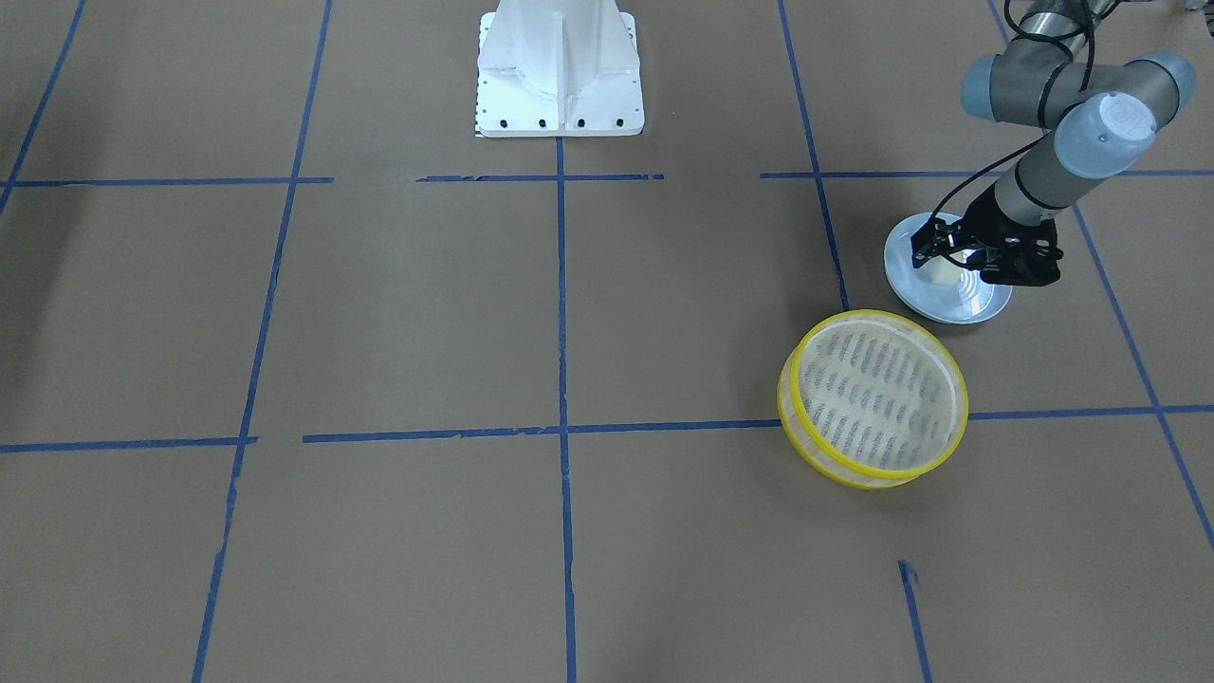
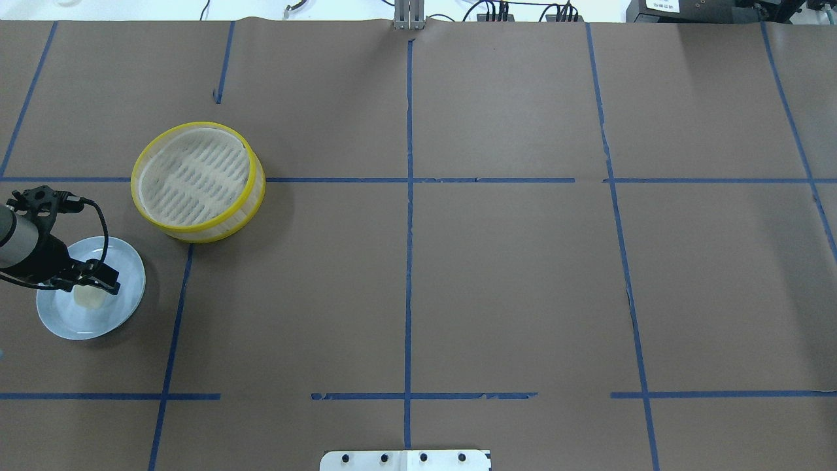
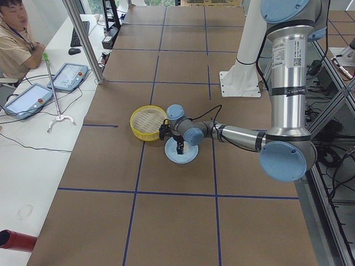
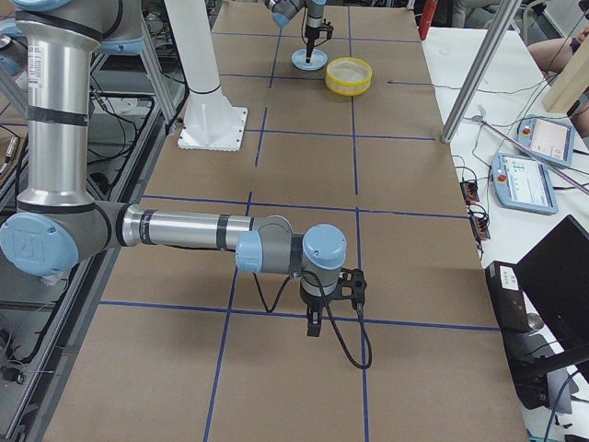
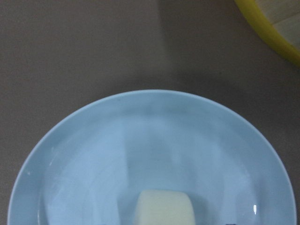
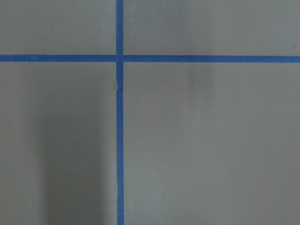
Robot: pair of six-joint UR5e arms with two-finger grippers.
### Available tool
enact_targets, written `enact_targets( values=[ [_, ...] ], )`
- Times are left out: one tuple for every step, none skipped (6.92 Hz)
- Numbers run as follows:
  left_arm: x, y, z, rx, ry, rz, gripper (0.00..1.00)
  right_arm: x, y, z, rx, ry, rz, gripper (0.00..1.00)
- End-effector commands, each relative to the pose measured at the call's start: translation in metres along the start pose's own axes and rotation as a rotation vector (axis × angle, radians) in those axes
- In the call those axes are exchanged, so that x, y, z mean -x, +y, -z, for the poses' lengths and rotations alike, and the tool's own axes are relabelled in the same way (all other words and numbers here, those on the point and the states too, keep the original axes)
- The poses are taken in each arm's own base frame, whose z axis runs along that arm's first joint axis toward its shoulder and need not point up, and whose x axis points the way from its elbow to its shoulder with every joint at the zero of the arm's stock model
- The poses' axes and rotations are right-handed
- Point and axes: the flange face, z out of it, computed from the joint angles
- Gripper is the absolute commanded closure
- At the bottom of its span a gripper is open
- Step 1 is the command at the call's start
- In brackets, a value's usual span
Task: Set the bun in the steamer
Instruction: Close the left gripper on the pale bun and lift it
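- The bun [image 5: 164, 208] lies on a pale blue plate [image 2: 125, 288], a little off the plate's middle; it is not in the steamer [image 2: 196, 229].
- The steamer stands on the brown counter [image 2: 510, 275] just beside the plate, apart from it, on the side farther from the robot. Only its slotted whitish floor shows inside.
- The left gripper [image 2: 95, 284] hangs over the plate, pointing down, right at the bun. Its black jaws partly hide the bun in the overhead view.
- The left jaws stand wide open, but I cannot tell whether they touch the bun; the left wrist view shows the bun and plate but no fingers.
- The right gripper [image 4: 313, 324] hangs above bare counter, well apart from plate and steamer, near the robot's right end of the counter. It shows only in the side view, so I cannot tell how its jaws stand.
- The right wrist view shows only the counter and a crossing of blue tape lines [image 6: 119, 140].
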Motion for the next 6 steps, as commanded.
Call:
enact_targets(
  values=[
    [0.000,0.001,-0.002,0.006,0.000,-0.005,0.37,0.000,0.000,0.000,0.000,0.000,0.000,0.00],
    [-0.001,0.001,-0.002,0.007,0.003,-0.003,0.40,0.000,0.000,0.000,0.000,0.000,0.000,0.00],
    [-0.004,0.001,0.001,0.006,0.008,-0.006,0.45,0.000,0.000,0.000,0.000,0.000,0.000,0.00],
    [-0.007,0.002,0.005,0.003,0.015,-0.009,0.51,0.000,0.000,0.000,0.000,0.000,0.000,0.00],
    [-0.007,0.001,0.009,-0.004,0.020,-0.004,0.58,0.000,0.000,0.000,0.000,0.000,0.000,0.00],
    [-0.011,0.004,0.020,-0.020,0.029,-0.009,0.69,0.000,0.000,0.000,0.000,0.000,0.000,0.00]
  ],
)
